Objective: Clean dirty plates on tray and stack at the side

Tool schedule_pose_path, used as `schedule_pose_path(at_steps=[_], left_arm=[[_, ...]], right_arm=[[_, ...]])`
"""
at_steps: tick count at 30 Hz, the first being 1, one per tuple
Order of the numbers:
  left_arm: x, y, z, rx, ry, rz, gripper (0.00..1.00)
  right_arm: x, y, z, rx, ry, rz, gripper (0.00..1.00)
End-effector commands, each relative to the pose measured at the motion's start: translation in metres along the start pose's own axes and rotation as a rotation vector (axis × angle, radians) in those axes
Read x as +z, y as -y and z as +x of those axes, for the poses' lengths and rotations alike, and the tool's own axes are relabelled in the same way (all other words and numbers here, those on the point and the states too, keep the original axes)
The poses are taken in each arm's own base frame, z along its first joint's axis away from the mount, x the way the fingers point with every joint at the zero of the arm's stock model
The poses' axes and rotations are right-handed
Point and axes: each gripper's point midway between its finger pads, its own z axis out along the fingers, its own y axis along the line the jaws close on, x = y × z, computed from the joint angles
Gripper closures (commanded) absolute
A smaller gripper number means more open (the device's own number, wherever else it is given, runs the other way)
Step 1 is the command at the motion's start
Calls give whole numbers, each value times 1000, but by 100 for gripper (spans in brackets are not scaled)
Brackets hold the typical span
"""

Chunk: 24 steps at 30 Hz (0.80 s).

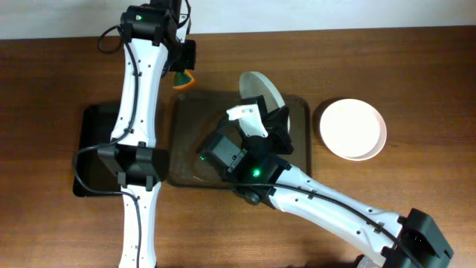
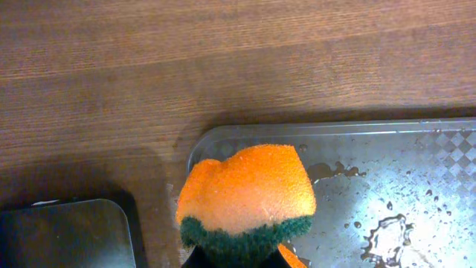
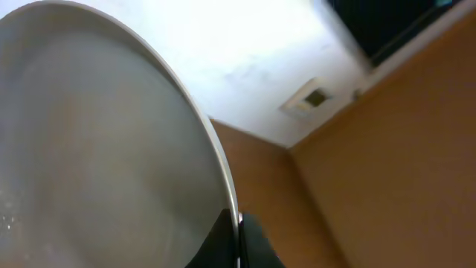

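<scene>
Item one, a pale round shallow plate [image 1: 260, 85], is raised on edge and steeply tilted over the far right part of the large dark brown rounded-rectangle tray [image 1: 190, 141]. The right claw [image 1: 266, 112] is clenched on the plate's lower rim. In the right wrist view its dark fingertips [image 3: 236, 240] pinch that rim, and the plate's face [image 3: 97, 149] reads plain grey-white with faint specks near the lower left. The tray lies at the middle of the brown wooden surface [image 1: 416, 67], nearer its far edge. Its textured floor [image 2: 401, 171] is wet, with droplets and a small puddle. A second item, a white round plate [image 1: 352, 129], rests flat on the surface just beside the tray's right edge and not touching it. Whether another plate lies under it cannot be told. The left claw [image 1: 184, 72] is clenched on an orange sponge with a dark green scouring layer [image 2: 245, 193], held above the tray's far left corner. A smaller black tray [image 1: 93, 149] lies toward the surface's left edge, just beside the brown tray.
</scene>
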Motion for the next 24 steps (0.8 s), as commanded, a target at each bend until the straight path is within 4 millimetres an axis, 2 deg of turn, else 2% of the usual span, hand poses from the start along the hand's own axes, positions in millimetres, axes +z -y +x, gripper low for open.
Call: schedule_pose_path(at_steps=[1, 3, 5, 6, 7, 9, 11, 13, 14, 15, 18, 19, 21, 24], left_arm=[[3, 1, 4, -10, -20, 4, 100], [3, 1, 4, -10, -20, 5, 100], [3, 1, 5, -10, -24, 7, 100], [3, 1, 6, -10, -29, 7, 100], [3, 1, 8, -10, -35, 6, 100], [3, 0, 10, -11, -44, 5, 100], [2, 0, 11, -11, -49, 4, 100], [2, 0, 12, -12, -51, 4, 100], [2, -3, 12, -16, -53, 2, 100], [2, -6, 14, -22, -60, -1, 100], [2, -14, 18, -36, -78, -7, 100], [2, -19, 20, -44, -87, -12, 100], [1, -35, 26, -74, -112, -25, 100], [-1, -65, 28, -132, -119, -41, 100]], right_arm=[[-4, 22, -9, 19, 41, 109, 96], [0, -3, 0, 15, -12, -39, 96], [3, -43, 20, 7, -124, -289, 96], [-1, -67, 33, 16, -209, -460, 96], [-3, -83, 43, 59, -289, -580, 96], [-5, -104, 60, 167, -465, -807, 96], [6, -107, 68, 299, -615, -1002, 96], [30, -92, 76, 436, -725, -1088, 96], [52, -76, 85, 520, -778, -1081, 96], [87, -46, 108, 620, -847, -1005, 96], [128, 2, 154, 735, -949, -844, 96], [145, 25, 180, 798, -994, -760, 96], [164, 59, 222, 864, -1049, -614, 96], [170, 79, 258, 893, -1096, -504, 96]])
